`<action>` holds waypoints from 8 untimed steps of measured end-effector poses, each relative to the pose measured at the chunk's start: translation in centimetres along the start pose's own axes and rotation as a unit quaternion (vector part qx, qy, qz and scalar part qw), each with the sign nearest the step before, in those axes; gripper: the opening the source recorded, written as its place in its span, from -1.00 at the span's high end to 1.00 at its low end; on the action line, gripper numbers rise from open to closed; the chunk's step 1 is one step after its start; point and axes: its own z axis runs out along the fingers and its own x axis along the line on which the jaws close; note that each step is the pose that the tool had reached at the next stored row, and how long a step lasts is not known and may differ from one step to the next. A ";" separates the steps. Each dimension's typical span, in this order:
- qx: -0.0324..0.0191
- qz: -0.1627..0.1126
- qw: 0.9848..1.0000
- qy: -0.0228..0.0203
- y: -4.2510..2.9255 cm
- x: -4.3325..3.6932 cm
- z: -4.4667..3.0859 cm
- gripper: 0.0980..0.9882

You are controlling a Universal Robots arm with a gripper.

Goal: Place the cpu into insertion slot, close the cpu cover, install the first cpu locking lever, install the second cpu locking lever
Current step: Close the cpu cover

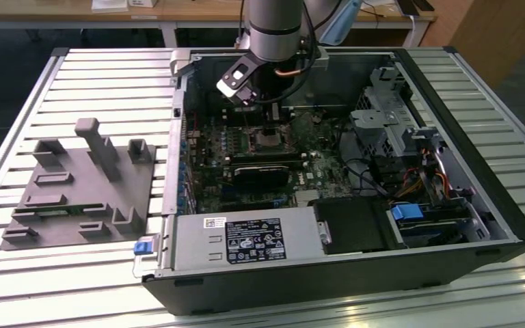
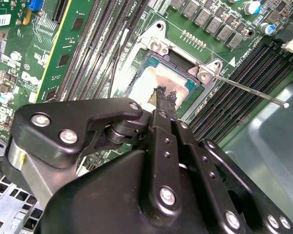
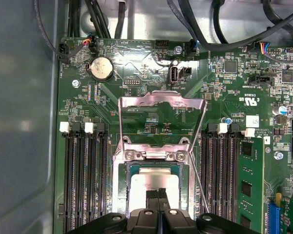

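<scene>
The cpu (image 3: 154, 183) lies flat in the insertion slot (image 3: 121, 187), its silver-grey top (image 2: 154, 80) showing inside the metal rim. My gripper (image 3: 158, 193) is shut, and its two black fingertips (image 2: 162, 93) are pressed together right on or just above the cpu's top. The cpu cover (image 3: 161, 100) is swung open and stands away from the socket on its hinge side. One thin locking lever rod (image 2: 249, 90) sticks out free beside the socket, also visible as a slim wire (image 3: 199, 180). In the exterior view the gripper (image 1: 270, 133) reaches down into the computer case over the motherboard.
Long black memory slots (image 3: 80, 175) flank the socket on both sides, and black cables (image 3: 219, 29) run along the board's edge. A grey fixture block (image 1: 80, 184) sits on the slatted table at the exterior view's left. The power supply (image 1: 244, 239) and drive cage (image 1: 399, 130) crowd the case.
</scene>
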 end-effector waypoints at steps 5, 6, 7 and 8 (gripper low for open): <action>0.000 0.002 1.000 0.000 0.00 0.00 -0.01 0.98; 0.000 0.002 1.000 0.000 0.00 0.00 -0.02 0.98; 0.000 0.003 1.000 0.000 0.00 0.00 -0.02 0.98; 0.000 0.003 1.000 0.000 0.00 0.00 -0.02 0.98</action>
